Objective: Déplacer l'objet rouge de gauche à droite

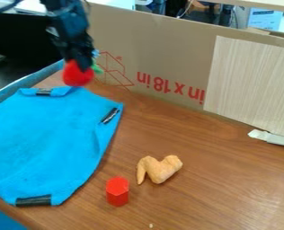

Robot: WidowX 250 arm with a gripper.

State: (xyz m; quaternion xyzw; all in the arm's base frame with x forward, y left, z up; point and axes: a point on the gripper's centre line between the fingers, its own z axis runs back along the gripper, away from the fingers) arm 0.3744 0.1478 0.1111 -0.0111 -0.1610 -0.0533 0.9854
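In the far left of the scene, the gripper (78,62) hangs down, pinching a rounded red object (78,76) with a bit of green (97,69) just beside it. The object appears by the far edge of a blue cloth (42,139) — whether it touches the cloth, I cannot tell. The cloth lies on the left of the brown wooden surface (198,197), with black strips (33,201) along its edges. Near its right edge, a red six-sided block (117,192) stands upright — a tan, wing-shaped piece (159,169) lies near it, to the right and slightly farther back. A cardboard panel (162,49) lines the far side, bearing a pale wood-grain sheet (252,81) at the right.
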